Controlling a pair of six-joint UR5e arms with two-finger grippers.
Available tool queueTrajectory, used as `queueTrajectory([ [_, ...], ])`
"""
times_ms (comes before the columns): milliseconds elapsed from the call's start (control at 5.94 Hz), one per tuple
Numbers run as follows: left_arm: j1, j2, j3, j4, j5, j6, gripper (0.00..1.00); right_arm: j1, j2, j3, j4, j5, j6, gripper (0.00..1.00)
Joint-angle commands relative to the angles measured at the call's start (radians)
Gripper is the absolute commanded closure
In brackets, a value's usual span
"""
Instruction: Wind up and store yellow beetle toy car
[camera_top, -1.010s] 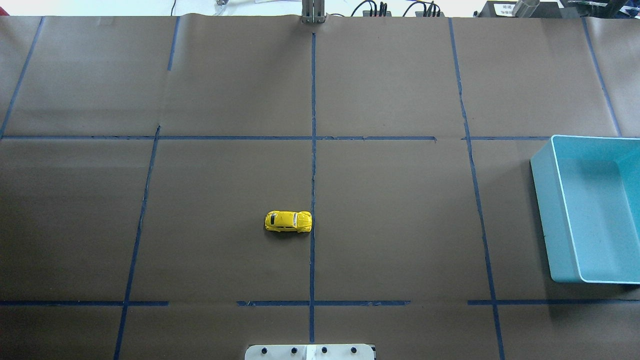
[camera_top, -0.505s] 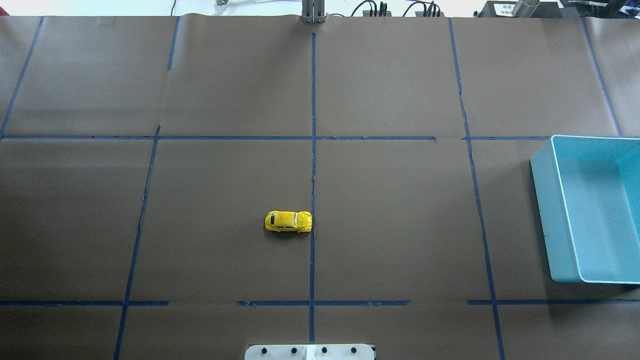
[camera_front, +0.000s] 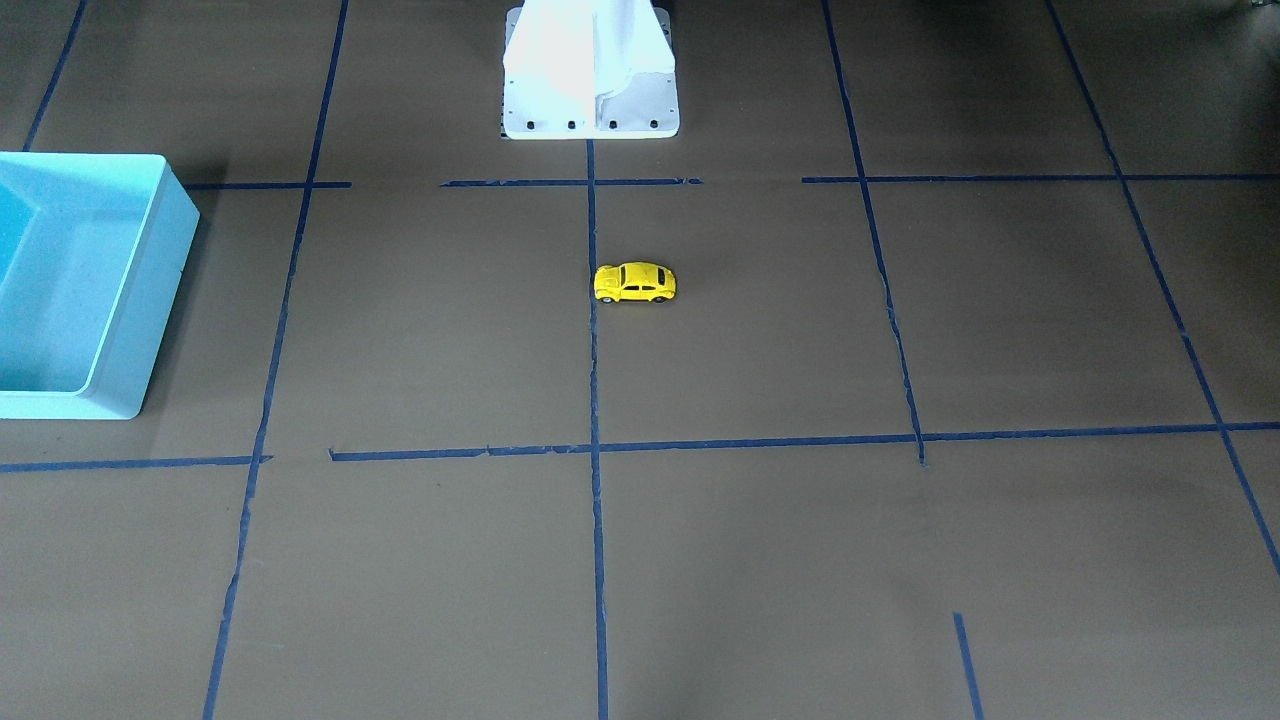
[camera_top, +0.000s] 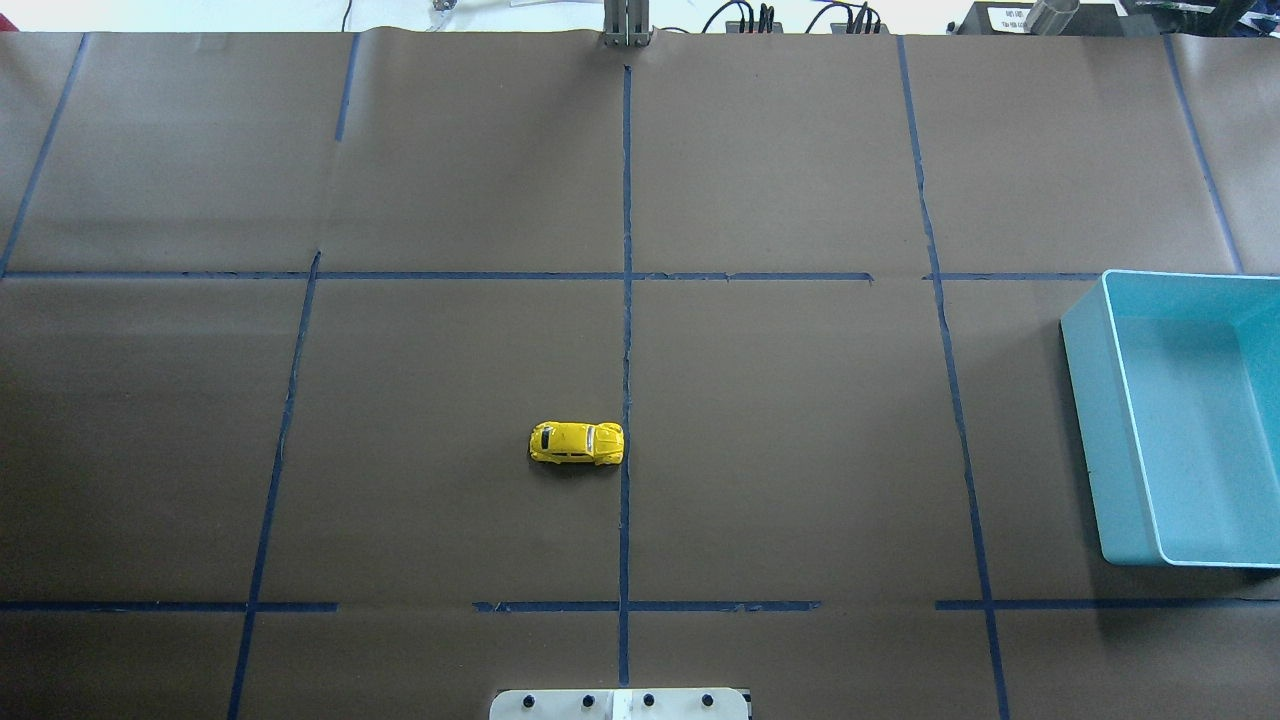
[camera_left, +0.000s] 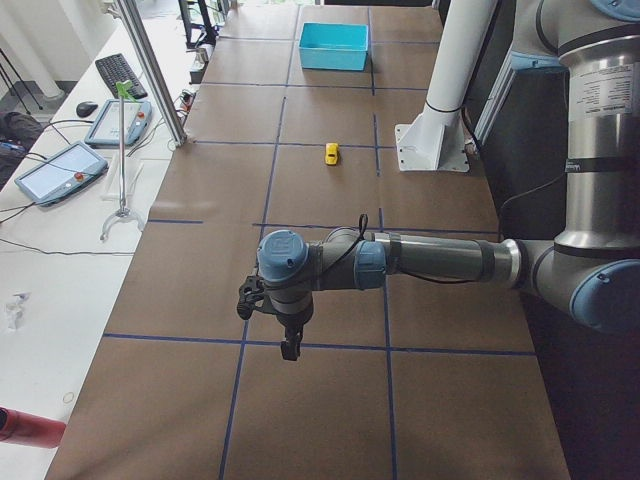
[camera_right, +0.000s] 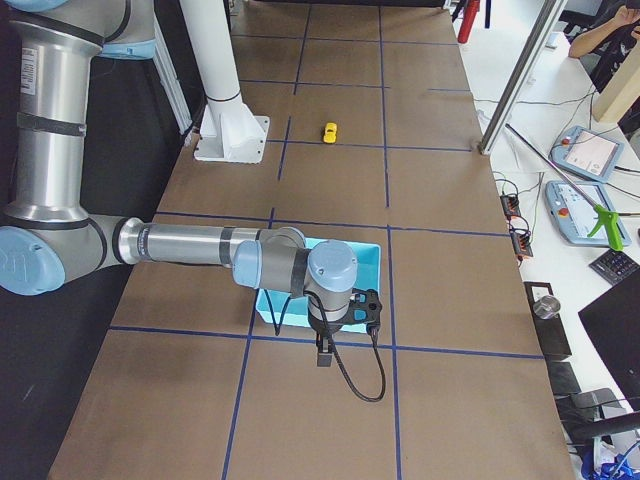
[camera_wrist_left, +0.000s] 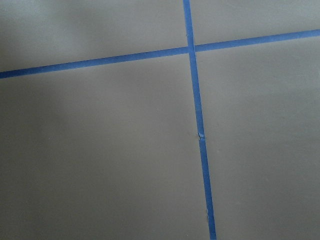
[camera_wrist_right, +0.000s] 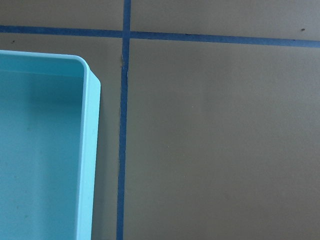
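The yellow beetle toy car (camera_top: 577, 443) stands on its wheels on the brown paper just left of the centre tape line; it also shows in the front view (camera_front: 635, 283) and both side views (camera_left: 331, 153) (camera_right: 329, 132). No gripper shows in the overhead or front view. My left gripper (camera_left: 290, 346) hangs over bare paper far from the car, at the table's left end. My right gripper (camera_right: 325, 355) hangs near a corner of the turquoise bin (camera_right: 371, 258). I cannot tell whether either is open or shut.
The turquoise bin (camera_top: 1093, 430) stands at the right edge of the table with nothing visible inside, and its rim shows in the right wrist view (camera_wrist_right: 90, 150). Blue tape lines (camera_top: 626, 300) grid the paper. The white robot base (camera_front: 590, 110) stands on the near side of the car.
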Motion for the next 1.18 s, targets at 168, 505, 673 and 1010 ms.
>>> queueTrajectory([
  [168, 0.0, -0.004, 0.0, -0.001, 0.0, 0.0, 0.0, 0.0, 0.0, 0.002, 0.001, -0.002, 0.0, 0.0],
  [505, 0.005, -0.036, -0.006, 0.013, 0.001, 0.008, 0.0, 0.0, 0.002, 0.002, 0.001, -0.002, 0.0, 0.0],
  [673, 0.041, -0.067, -0.051, 0.069, 0.001, 0.008, 0.0, 0.0, 0.002, 0.002, 0.001, -0.002, 0.0, 0.0],
  [1010, 0.179, -0.294, -0.161, 0.392, 0.01, 0.008, 0.0, 0.0, 0.002, 0.002, 0.001, -0.002, 0.002, 0.0],
])
